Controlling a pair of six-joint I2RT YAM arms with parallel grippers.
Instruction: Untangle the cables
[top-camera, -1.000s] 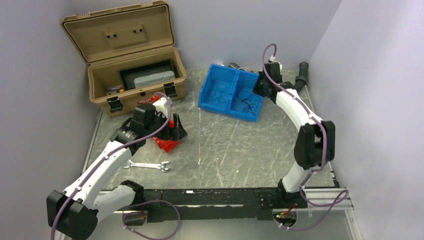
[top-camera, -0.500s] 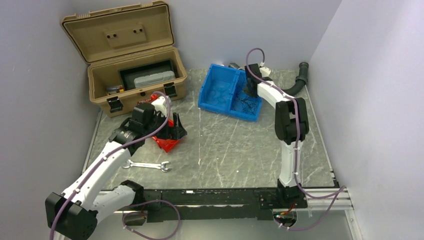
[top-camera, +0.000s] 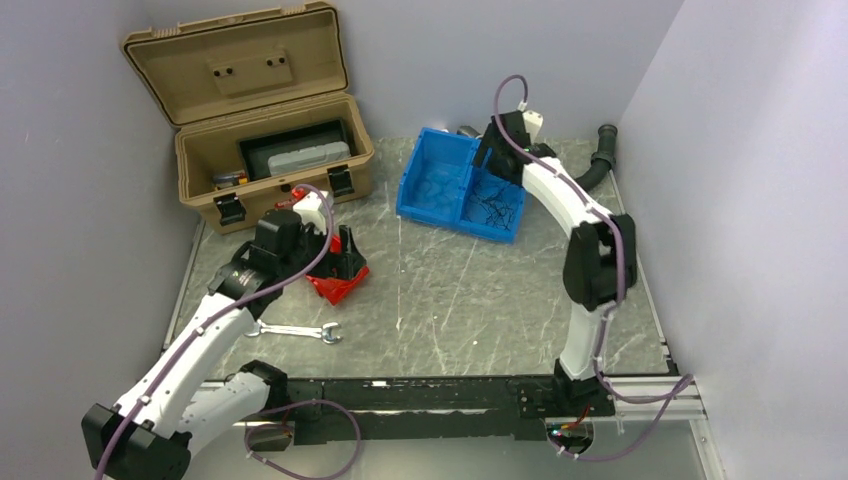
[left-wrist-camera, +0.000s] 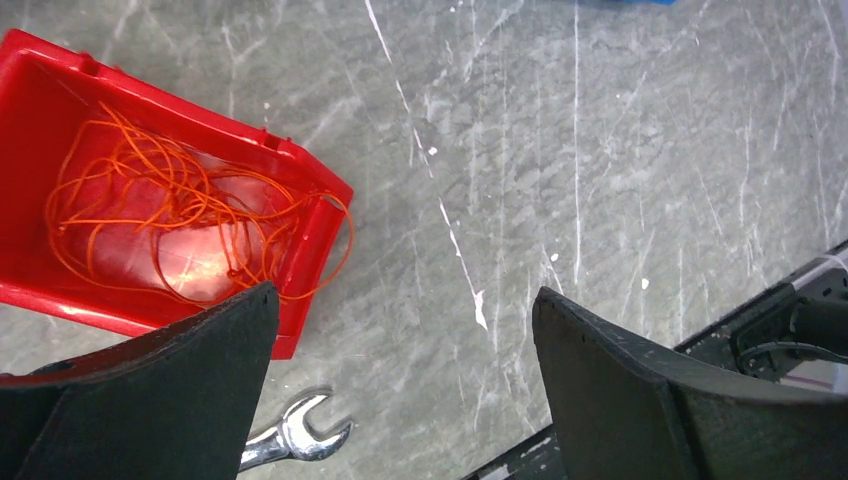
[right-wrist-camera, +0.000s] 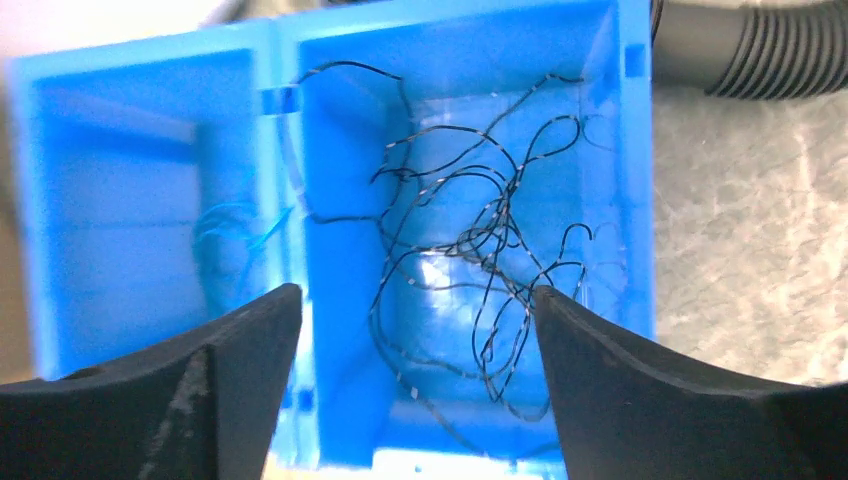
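Working scene, read from the left edge of the bench (left-wrist-camera: 620, 150) to the right.

Far-left corner: an open tan toolbox (top-camera: 280, 195), which plays no part in the sorting.

Left of centre: my left gripper (left-wrist-camera: 402, 300) hangs over the near-right corner of the red bin (left-wrist-camera: 150, 95). Its fingers are spread wide and empty, one above the bin and one above bare bench. The orange wires (left-wrist-camera: 170, 215) lie in a loose coil on the bin floor. One loop droops over the bin's right rim, so I judge the coil is only just contained. A wrench (left-wrist-camera: 295, 440) lies nearer the bench's near edge, apart from the bin.

Far edge, centre: the blue bin (right-wrist-camera: 640, 200), split into two compartments. The left one holds a few blue wires (right-wrist-camera: 235, 235), and the right one holds the black wires (right-wrist-camera: 470, 260) in an open snarl.

My right gripper (right-wrist-camera: 418, 295) hovers over the right compartment, fingers parted, with no strand between them.

Far-right corner: a ribbed hose (right-wrist-camera: 770, 50) just beside the bin.

Each colour has its own compartment, and that is why both my grippers hang empty. I judge the separation complete or nearly so, though each bunch is looped on itself.
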